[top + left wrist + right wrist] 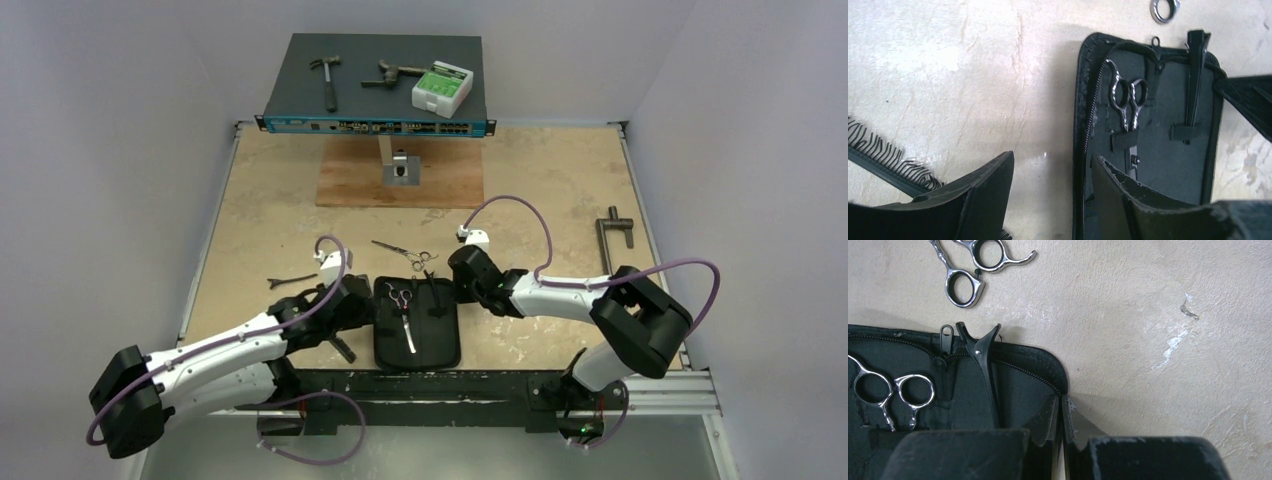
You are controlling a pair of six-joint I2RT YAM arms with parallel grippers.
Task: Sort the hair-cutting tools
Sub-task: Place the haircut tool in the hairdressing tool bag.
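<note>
**A:** How many scissors are showing?

**B:** Two pairs of slim silver barber scissors with ring handles. One pair (pixel 406 325) is lying tucked under a band inside the open black zip-up case (pixel 1168 170). The other pair (pixel 398 249) is lying on the beige stone-patterned surface (pixel 540 190), just beyond the case's far edge.

**A:** And the clip and comb?

**B:** One thin black pointed hair clip (pixel 989 380) is sitting in the case's right half, its forked end poking past the zip. One long narrow black comb (pixel 878 167) is lying on the surface left of the case, near the left gripper (pixel 1052 157).

**A:** What are the grippers doing?

**B:** The left gripper is hovering over the case's left edge with its jaws apart, holding nothing. The right gripper (pixel 1062 400) is sitting at the case's far right corner with its fingers pressed together and nothing visible between them.

**A:** Farther out?

**B:** One grey T-shaped metal bar (pixel 610 240) is lying near the right edge. One wooden board (pixel 350 180) is sitting at the back. One dark blue-fronted box (pixel 300 70) is carrying one hammer (pixel 327 80), one rusty tool (pixel 390 73) and one green-and-white packet (pixel 443 87).
</note>
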